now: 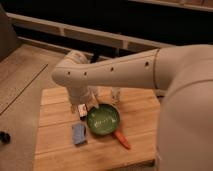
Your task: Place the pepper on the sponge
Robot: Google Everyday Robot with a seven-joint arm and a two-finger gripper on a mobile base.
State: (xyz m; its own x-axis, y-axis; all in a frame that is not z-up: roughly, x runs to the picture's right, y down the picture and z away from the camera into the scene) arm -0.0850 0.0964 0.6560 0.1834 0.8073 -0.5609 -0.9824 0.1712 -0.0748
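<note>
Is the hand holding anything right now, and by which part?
Nothing: the hand hangs open beside the green bowl; the pepper lies loose on the table.

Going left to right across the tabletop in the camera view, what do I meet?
sponge → green bowl → pepper. The gripper hangs just behind the bowl's far-left rim, overlapping it, so it is left out of the order.

The robot's arm (115,72) is a thick, smooth, cream-white tube, rounded at its joints, with a row of small dark holes along its side, ending in a pale gripper (91,103) well above the table (55,150).
</note>
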